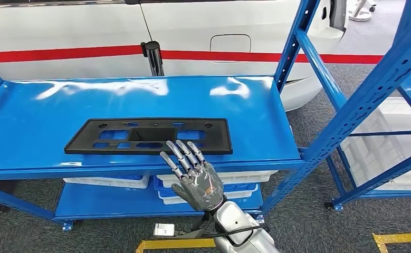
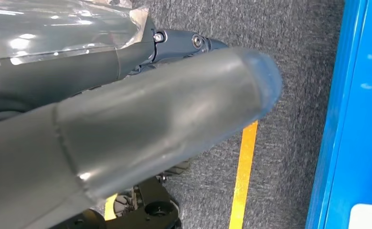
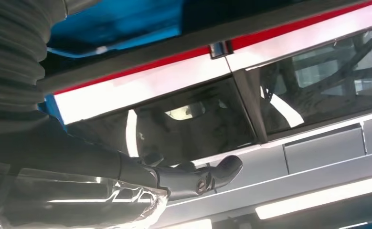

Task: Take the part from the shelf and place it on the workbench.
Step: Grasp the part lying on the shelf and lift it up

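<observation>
Reaching up from below, the right hand has its fingers stretched out and slightly apart, and it holds nothing. Its fingertips lie over the near edge of the black part; whether they touch it I cannot tell. Just beyond the fingers, the part lies flat on the top board of the blue shelf, near the front rim. Under the hand, white trays sit on the lower board. Farther behind the shelf stands a white car behind a red barrier belt. The left hand is seen very close in its wrist view, over grey floor with a yellow line; how far it is open I cannot tell.
</observation>
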